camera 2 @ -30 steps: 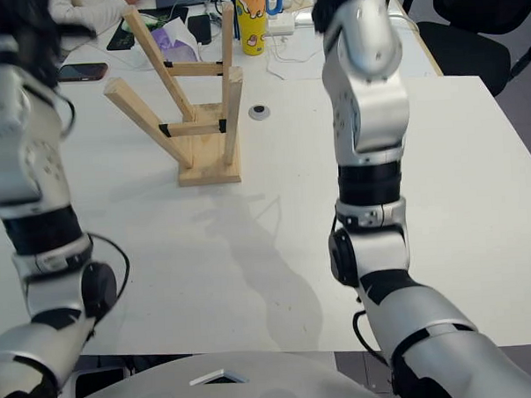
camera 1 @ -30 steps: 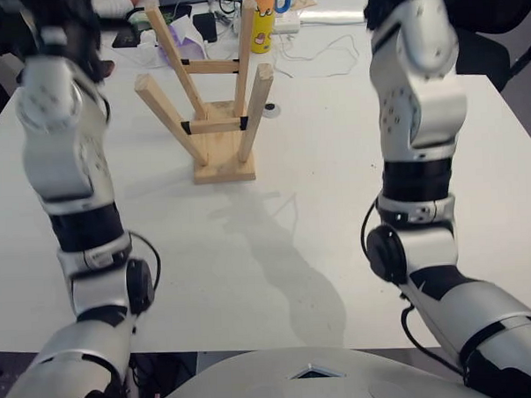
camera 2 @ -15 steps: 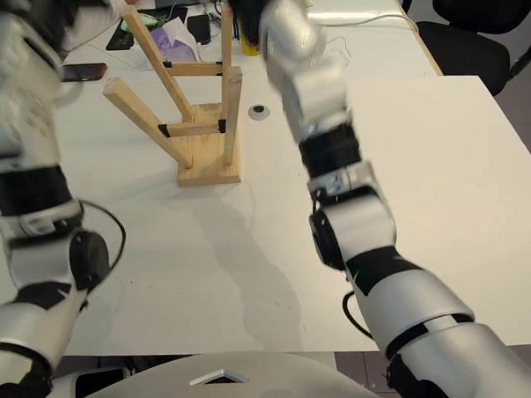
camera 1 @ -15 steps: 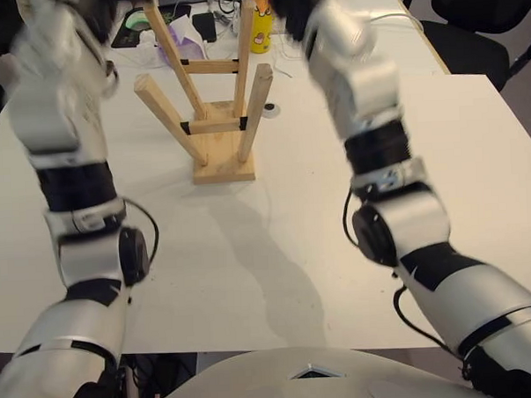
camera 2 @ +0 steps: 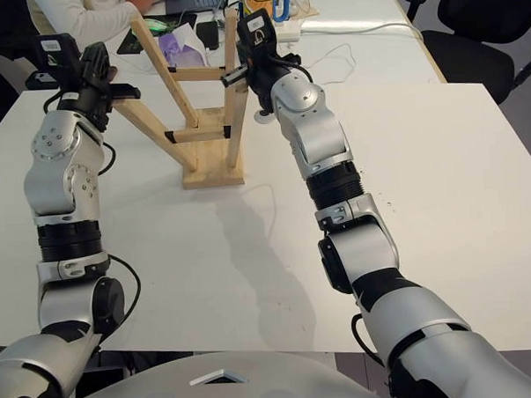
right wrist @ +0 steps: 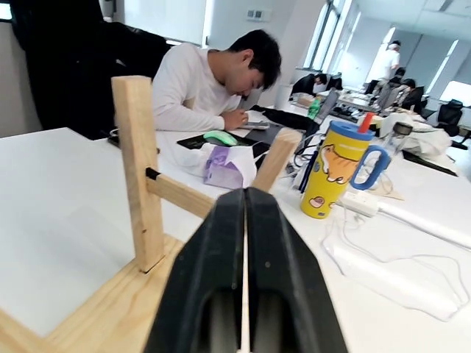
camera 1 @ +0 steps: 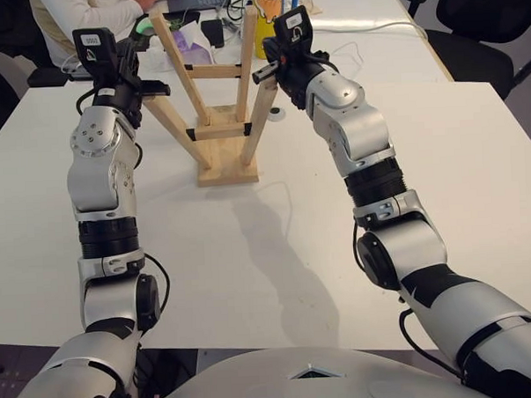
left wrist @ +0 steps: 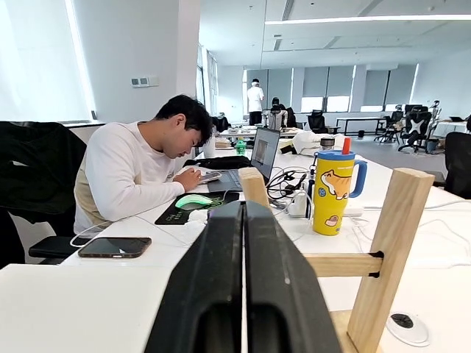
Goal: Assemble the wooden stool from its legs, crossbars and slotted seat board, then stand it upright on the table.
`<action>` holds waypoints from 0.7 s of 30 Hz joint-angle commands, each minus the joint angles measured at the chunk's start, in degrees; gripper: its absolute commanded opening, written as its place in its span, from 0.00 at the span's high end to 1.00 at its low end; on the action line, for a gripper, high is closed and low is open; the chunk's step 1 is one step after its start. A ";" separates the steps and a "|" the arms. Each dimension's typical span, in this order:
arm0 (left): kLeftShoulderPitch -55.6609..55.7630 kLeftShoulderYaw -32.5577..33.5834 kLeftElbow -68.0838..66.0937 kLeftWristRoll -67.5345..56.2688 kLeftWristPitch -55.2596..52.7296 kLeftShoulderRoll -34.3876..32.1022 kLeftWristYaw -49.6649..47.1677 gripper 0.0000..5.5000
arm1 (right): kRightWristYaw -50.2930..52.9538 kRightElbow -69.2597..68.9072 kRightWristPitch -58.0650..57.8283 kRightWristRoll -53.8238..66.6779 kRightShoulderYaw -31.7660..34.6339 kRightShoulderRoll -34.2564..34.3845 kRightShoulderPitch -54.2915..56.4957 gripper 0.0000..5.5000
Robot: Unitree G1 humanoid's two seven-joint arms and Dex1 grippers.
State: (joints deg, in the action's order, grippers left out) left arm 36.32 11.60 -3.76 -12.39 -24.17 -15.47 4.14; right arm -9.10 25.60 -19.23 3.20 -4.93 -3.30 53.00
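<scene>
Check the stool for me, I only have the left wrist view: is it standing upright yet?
Observer: No. The stool is upside down, with its seat board flat on the table and four legs pointing up.
Operator: Where's the right gripper?
Observer: The right gripper is up at the top of the near right leg. I can't tell whether it touches it.
Operator: Open or shut?
Observer: Shut. In the right wrist view its fingers are pressed together with nothing between them.
</scene>
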 commanded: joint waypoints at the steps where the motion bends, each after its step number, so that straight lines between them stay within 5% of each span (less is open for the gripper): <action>1: 3.90 1.76 0.82 -1.93 -0.77 1.30 -1.33 1.00 | 4.20 -4.05 9.59 0.78 4.19 1.49 0.42 1.00; 9: 13.48 3.87 7.13 -4.17 0.33 -1.25 -1.22 1.00 | 7.01 -11.74 20.29 2.57 10.45 -1.09 10.41 1.00; 13: 16.78 2.69 9.16 -5.75 -2.93 -2.47 0.58 1.00 | 1.17 -11.04 17.27 4.89 7.89 -0.49 11.01 1.00; 17: 2.54 -9.54 4.75 -0.18 -9.42 -5.26 7.03 1.00 | -11.52 -8.27 8.19 1.29 -2.89 -5.05 -0.96 1.00; 21: -12.64 -15.94 -7.43 4.40 -5.05 -2.29 8.17 1.00 | -17.39 -5.70 -1.63 -3.44 -10.25 -10.23 -10.99 1.00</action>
State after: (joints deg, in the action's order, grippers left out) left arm 36.61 0.32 0.87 -10.45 -27.70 -20.22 11.32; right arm -23.71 16.49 -15.03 4.13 -10.62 -10.25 49.12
